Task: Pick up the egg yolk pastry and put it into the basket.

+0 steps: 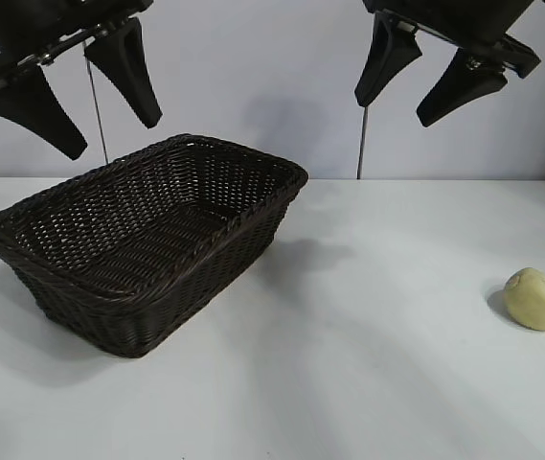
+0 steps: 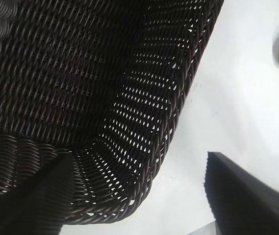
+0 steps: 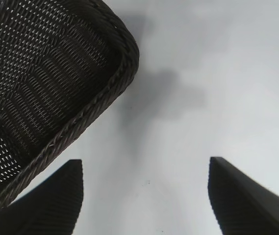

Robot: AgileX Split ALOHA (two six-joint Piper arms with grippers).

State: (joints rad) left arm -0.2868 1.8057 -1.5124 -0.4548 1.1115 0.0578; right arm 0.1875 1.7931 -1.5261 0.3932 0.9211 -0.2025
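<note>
Two grippers hang high, fingers apart, holding nothing: left gripper [image 1: 74, 96] upper left above basket [image 1: 147, 240], right gripper [image 1: 404, 91] upper right. Pastry [image 1: 537, 299] sits on table [image 1: 368, 364] at lower right, well apart from basket.

The outside camera looks down at a slant across the bench [image 1: 368, 383] at the basket [image 1: 147, 259] from the front. Both wrist cameras look down from above it, the left very close; all three views share the basket.
</note>
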